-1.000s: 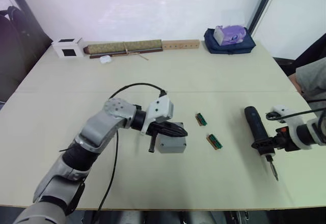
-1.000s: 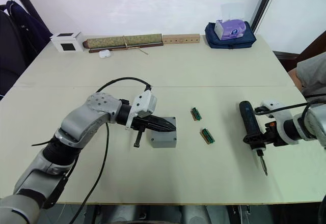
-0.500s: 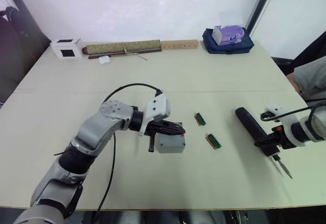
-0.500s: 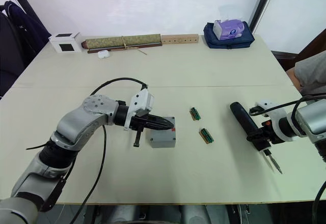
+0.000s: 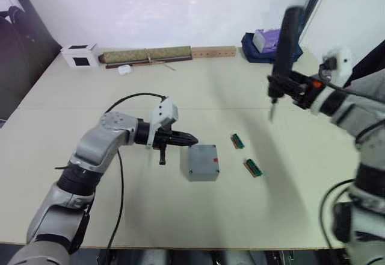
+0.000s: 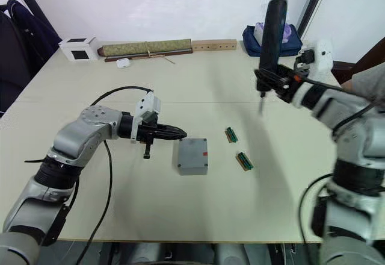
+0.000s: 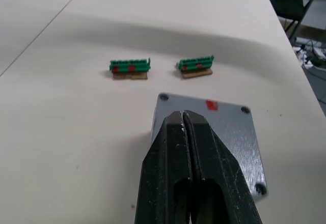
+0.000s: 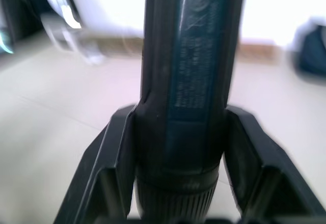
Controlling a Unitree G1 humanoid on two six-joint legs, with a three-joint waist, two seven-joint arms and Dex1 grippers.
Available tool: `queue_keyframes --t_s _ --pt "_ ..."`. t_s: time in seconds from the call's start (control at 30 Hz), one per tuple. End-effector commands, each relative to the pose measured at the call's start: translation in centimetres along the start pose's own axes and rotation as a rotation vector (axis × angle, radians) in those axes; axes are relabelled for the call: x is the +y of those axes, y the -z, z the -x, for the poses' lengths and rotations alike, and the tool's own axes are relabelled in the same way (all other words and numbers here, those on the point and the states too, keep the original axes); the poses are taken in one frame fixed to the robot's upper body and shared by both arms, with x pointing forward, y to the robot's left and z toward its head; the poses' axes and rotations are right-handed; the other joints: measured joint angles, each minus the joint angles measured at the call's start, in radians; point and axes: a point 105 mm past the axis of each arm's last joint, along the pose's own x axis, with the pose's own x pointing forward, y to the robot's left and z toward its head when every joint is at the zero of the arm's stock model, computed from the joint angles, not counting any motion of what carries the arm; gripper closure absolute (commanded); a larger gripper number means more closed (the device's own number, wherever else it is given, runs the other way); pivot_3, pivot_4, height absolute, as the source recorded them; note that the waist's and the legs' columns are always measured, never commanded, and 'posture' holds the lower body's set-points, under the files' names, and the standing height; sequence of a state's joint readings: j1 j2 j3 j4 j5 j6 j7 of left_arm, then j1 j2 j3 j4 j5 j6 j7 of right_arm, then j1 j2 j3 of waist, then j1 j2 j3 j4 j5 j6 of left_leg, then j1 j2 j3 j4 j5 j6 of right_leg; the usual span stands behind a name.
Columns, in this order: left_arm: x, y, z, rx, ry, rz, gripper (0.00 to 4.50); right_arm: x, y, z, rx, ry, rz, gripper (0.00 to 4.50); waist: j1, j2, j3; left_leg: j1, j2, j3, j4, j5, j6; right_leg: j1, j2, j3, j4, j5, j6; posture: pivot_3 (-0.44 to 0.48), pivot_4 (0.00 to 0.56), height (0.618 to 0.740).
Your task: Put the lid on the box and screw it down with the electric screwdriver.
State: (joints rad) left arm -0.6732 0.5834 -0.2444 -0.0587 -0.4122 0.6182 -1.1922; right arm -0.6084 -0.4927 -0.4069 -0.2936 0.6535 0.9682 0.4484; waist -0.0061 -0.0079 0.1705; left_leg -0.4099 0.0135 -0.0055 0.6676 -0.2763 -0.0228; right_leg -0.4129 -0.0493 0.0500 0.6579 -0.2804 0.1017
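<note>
Judging progress, we see the lid (image 7: 211, 127) seated on the box (image 6: 192, 164); screwing remains. Our right gripper (image 5: 287, 87) clamps the electric screwdriver (image 5: 284, 42) aloft; our left gripper (image 5: 191, 138), fingers together, sits left of the box.

Beige table (image 5: 252, 84), white wall (image 5: 150, 6)

Pale beige table (image 5: 271, 217) with a thin seam running across mid-frame. Grey square box (image 5: 202, 162) with flat lid (image 5: 202, 156) on top, centre of frame. Two small green-brown strips (image 5: 237, 141) (image 5: 253, 168) right of it, apart. Upper left along far edge: white cube with black face (image 5: 79, 55), small white object (image 5: 124, 70), long rolled olive mat (image 5: 145, 56), wooden block (image 5: 213, 52). Upper right: dark blue bag (image 5: 257, 49).
</note>
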Motion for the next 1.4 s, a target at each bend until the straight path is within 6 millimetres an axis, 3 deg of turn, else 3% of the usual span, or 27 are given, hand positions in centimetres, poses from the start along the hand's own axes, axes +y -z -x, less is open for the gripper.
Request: queue_keyframes --t_s 0.03,0.23,0.37,0.53,0.63,0.77,1.3,1.4 --pt "-0.1 0.0 -0.6 0.049 0.034 -0.055 4.50 5.5 -1.0 0.7 -0.190 -0.107 -0.005 2.69 0.002 0.000 0.000 0.000 -0.001 0.000 0.000 0.000 0.000 0.000 -0.001 0.000 0.000 0.000 0.000 0.000 0.150 0.740" --pt "0.2 0.7 -1.1 0.082 0.060 -0.063 4.50 8.9 1.7 0.5 -0.209 -0.146 -0.049 2.69 -0.009 0.001 0.000 0.000 -0.003 0.001 0.000 0.000 0.000 0.000 0.000 0.000 0.000 0.000 0.001 0.000 0.150 0.740" --pt "-0.2 0.8 -1.6 0.097 0.083 -0.073 4.50 9.8 2.7 0.5 -0.202 -0.145 -0.047 2.69 -0.012 0.001 0.000 0.001 -0.002 0.000 0.000 0.000 0.000 0.000 0.002 0.000 0.000 0.000 0.000 0.000 0.150 0.740" --pt "0.1 2.2 -2.2 0.173 0.067 -0.127 4.50 10.3 3.7 0.1 -0.192 -0.140 -0.032 2.69 -0.013 0.001 0.000 0.001 -0.001 0.000 0.000 0.000 0.000 0.000 0.003 0.001 0.001 0.000 0.000 0.000 0.150 0.740" --pt "0.5 2.0 -3.1 0.152 0.037 -0.116 4.50 10.3 4.5 -0.2 -0.170 -0.126 -0.008 2.69 -0.009 0.001 0.000 0.002 -0.001 0.000 0.000 0.000 0.000 0.000 0.003 0.001 0.001 0.000 0.000 0.000 0.150 0.740" --pt "0.3 2.9 -2.8 0.200 0.055 -0.147 4.50 10.1 4.8 -0.5 -0.169 -0.115 0.001 2.69 -0.010 0.000 0.000 0.002 -0.001 0.000 0.000 0.000 0.000 0.001 0.003 0.001 0.001 0.000 0.000 0.000 0.150 0.740" --pt "-0.1 2.8 -2.6 0.197 0.076 -0.148 4.50 10.4 6.9 -0.7 -0.130 -0.107 0.030 2.69 -0.012 0.000 0.000 0.002 -0.001 0.000 0.000 0.000 0.000 0.001 0.003 0.000 0.001 0.000 0.000 0.000 0.150 0.740" --pt "-0.2 3.0 -2.7 0.204 0.081 -0.151 4.50 10.5 8.8 -0.3 -0.053 -0.111 0.079 2.69 -0.012 0.000 0.000 0.003 -0.001 0.000 0.000 0.000 0.000 0.001 0.003 0.000 0.001 0.000 0.000 0.000 0.150 0.740"
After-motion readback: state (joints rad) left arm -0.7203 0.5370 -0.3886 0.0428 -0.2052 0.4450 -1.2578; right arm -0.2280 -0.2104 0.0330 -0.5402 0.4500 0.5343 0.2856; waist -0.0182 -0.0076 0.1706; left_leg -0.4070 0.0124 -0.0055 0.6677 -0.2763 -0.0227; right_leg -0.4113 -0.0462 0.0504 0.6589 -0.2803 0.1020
